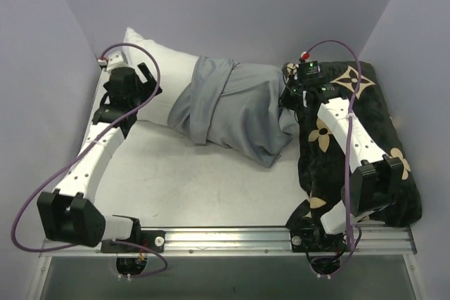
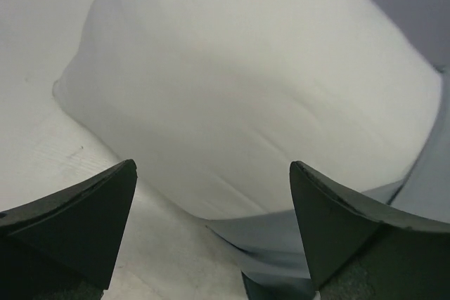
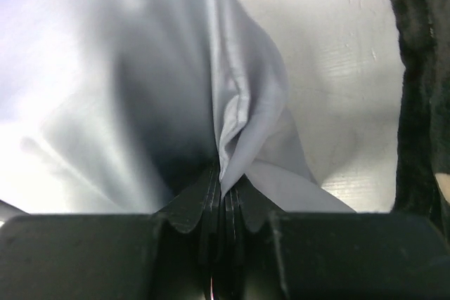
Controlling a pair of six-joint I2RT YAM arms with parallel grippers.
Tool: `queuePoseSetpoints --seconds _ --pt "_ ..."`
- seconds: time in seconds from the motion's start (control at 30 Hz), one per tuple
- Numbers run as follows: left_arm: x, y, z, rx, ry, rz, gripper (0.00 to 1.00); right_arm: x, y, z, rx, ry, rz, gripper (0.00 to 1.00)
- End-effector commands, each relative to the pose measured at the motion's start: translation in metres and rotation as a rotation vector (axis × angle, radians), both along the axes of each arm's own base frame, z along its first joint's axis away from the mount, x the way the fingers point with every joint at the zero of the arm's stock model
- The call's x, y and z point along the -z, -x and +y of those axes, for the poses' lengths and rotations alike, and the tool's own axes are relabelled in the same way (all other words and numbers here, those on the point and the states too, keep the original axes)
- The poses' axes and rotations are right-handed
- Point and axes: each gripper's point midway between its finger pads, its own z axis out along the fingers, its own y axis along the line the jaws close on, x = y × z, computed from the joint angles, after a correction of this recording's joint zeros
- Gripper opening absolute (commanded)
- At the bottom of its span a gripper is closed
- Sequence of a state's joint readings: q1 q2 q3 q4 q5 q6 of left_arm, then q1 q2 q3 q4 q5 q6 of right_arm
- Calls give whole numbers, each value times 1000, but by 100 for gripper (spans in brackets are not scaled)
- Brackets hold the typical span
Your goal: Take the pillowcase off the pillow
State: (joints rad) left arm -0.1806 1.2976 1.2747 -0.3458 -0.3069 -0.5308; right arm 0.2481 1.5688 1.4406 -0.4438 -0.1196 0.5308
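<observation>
Pillow (image 1: 155, 61) across the upper middle of the overhead view on the white surface (image 1: 197, 180), bare white end at upper left, right part wrapped in the rumpled grey pillowcase (image 1: 235, 107). Left tool (image 1: 144, 81) spread wide at the bare end, nothing gripped; right tool (image 3: 223, 189) pinched tight on a fold of pillowcase at its right end. Black flowered cushion (image 1: 365, 138) crowding the right of the frame beneath the right arm (image 1: 344, 131), just beside the pillowcase; grey walls (image 1: 232, 5) close behind.

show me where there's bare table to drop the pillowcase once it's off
Free: the bare table in front of the pillow, between the left arm and the black cushion. Crowded: the back, with the pillowcase; right arm over the cushion.
</observation>
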Motion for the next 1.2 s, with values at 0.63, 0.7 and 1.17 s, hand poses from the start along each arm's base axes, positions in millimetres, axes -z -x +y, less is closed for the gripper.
queuePoseSetpoints --seconds 0.63,0.7,1.17 --pt "146 -113 -50 70 353 -86 38 40 -1 32 -154 60 102 0" --pt "152 -114 -52 74 366 -74 13 32 -1 31 -157 59 87 0" --pt "125 -79 -15 -144 233 -45 0 -42 79 63 -290 238 -168 76"
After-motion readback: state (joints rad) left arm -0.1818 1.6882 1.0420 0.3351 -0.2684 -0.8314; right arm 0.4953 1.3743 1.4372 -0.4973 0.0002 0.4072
